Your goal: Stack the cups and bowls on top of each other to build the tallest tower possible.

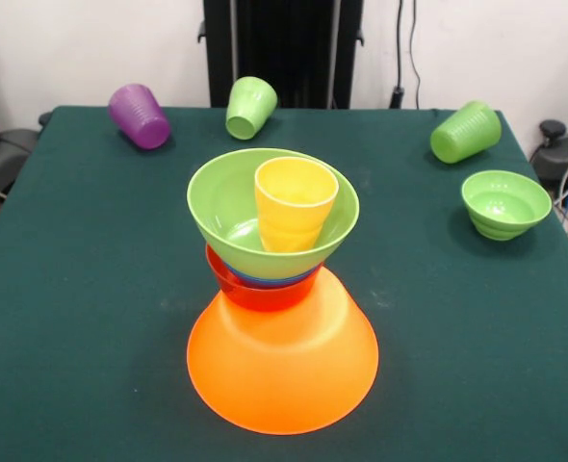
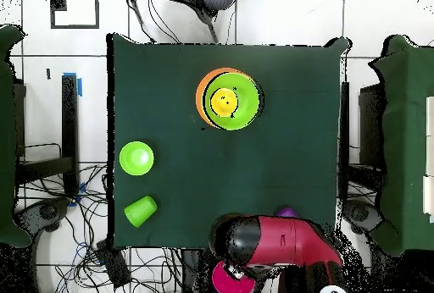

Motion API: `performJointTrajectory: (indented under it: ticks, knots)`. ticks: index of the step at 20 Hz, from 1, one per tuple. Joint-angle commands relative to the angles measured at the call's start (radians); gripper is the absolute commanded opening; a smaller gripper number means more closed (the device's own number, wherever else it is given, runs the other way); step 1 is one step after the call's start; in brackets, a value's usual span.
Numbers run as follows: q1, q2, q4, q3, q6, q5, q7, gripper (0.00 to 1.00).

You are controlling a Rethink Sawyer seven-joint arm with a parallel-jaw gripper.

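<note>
Currently the tower [image 1: 282,318] stands at the middle of the table [image 1: 72,289]: the huge orange bowl [image 1: 282,371] lies upside down as the base, a red-orange bowl [image 1: 260,289] sits upright on it, a thin blue rim [image 1: 265,279] shows above that, and the large light green bowl [image 1: 231,207] rides on top. Inside that green bowl stands the yellow cup [image 1: 294,204], mouth up and leaning slightly; as far as we can see, it holds nothing. We see no pink bowl in the front view.

Taking the tower as the clock's centre in the front view, the purple cup [image 1: 140,115] lies on its side at about ten o'clock, one light green cup [image 1: 250,106] lies tipped at twelve, the second light green cup [image 1: 465,131] lies on its side at about two, and the small green bowl [image 1: 504,203] sits upright and empty at about three.

The arm [image 2: 271,243] shows only in the overhead view, drawn back at the table's edge, and the gripper is closed on the pink bowl.

We judge the next piece to be the pink bowl we hold. To do it well, we should keep hold of the bowl, carry it to the tower, and lower it straight down over the yellow cup without nudging it. The bowls look loosely nested, so any sideways push could slide the stack off the orange base.
</note>
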Motion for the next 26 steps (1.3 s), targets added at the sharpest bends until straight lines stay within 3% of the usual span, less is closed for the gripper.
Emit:
performJointTrajectory:
  ticks: [1,6,14,26]
  knots:
    - [0.054,-0.025,-0.033,0.074,0.082,-0.212,-0.1,0.0]
    - [0.094,0.022,-0.09,0.115,0.155,-0.172,-0.048,0.0]
    - [0.154,0.167,-0.248,0.131,0.204,-0.148,0.079,0.0]
    - [0.223,0.314,-0.457,0.122,0.296,-0.109,0.127,0.0]
